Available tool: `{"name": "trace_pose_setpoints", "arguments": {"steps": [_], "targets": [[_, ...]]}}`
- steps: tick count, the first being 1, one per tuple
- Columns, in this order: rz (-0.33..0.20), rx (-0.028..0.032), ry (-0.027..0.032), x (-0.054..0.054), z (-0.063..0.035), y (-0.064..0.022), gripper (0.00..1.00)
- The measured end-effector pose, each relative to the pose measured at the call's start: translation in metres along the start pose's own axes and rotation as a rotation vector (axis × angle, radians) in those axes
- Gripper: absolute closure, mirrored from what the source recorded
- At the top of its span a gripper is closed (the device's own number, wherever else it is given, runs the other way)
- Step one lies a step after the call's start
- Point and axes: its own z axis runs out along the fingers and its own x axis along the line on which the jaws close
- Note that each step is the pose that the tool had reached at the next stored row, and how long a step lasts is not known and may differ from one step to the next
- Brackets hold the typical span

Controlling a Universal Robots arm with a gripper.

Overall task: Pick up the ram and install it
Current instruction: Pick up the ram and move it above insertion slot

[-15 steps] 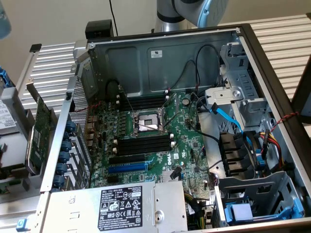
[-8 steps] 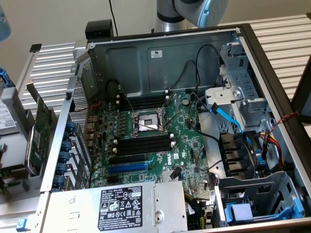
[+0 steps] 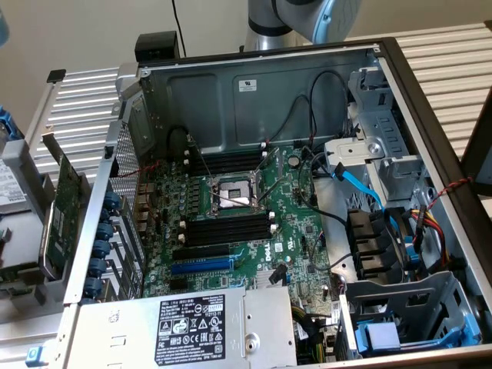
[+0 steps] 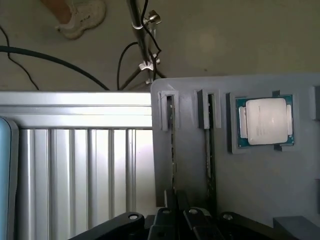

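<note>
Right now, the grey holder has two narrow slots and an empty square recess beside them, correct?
No. The recess is not empty: a silver-lidded processor sits in it, as the wrist view shows. The grey holder does have two narrow slots beside it.

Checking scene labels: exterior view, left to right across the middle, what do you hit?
Green expansion card with metal bracket → perforated metal rear panel → silver CPU socket → blue flat cable → red and yellow wire bundle.
</note>
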Motion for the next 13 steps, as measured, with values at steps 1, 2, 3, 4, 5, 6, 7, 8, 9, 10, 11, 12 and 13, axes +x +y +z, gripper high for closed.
{"name": "trace_pose_setpoints", "arguments": {"steps": [1,2,3,4,5,6,7,8,9,10,11,12,13], "targets": [[0.0,0.0,-0.0001,0.0,-0.0045,-0.0001,0.87],[0.0,0.0,-0.0001,0.0,-0.009,-0.0001,0.87],[0.0,-0.0001,0.0,0.0,-0.0139,-0.0002,0.87],[0.0,-0.0001,0.0,0.0,-0.0182,-0.0003,0.87],[0.0,0.0001,-0.0001,0.0,-0.023,-0.0003,0.87],[0.0,0.0,0.0,0.0,-0.0275,-0.0004,0.87],[0.0,-0.0001,0.0,0.0,-0.0319,-0.0005,0.87],[0.0,0.0,-0.0001,0.001,-0.0365,-0.0005,0.87],[0.0,-0.0001,0.0,0.001,-0.0412,-0.0005,0.87],[0.0,-0.0001,0.0,0.001,-0.0457,-0.0006,0.87],[0.0,0.0001,-0.0001,0.002,-0.0503,-0.0007,0.87],[0.0,-0.0001,0.0,0.002,-0.0548,-0.0007,0.87],[0.0,0.0,-0.0001,0.002,-0.0593,-0.0008,0.87]]}}
